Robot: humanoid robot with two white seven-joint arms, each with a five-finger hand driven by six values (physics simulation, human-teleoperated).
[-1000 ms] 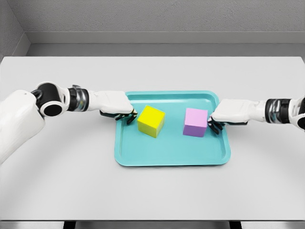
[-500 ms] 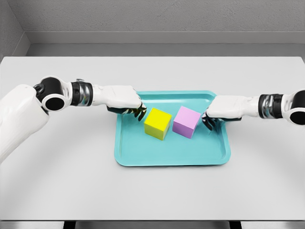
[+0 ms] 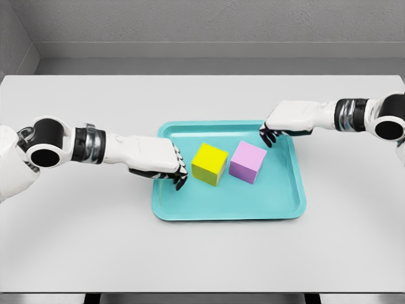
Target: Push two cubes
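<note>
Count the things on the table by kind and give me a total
Cubes: 2, yellow and purple
Trays: 1, teal
Total: 3

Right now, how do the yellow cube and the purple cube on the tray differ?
The yellow cube sits left of the purple cube, nearer the left hand; the purple one lies nearer the right hand. They differ in colour, yellow against light purple. Both look about the same size, stand turned at a slight angle on the teal tray, sit close together near its middle, and neither hand touches them.
</note>
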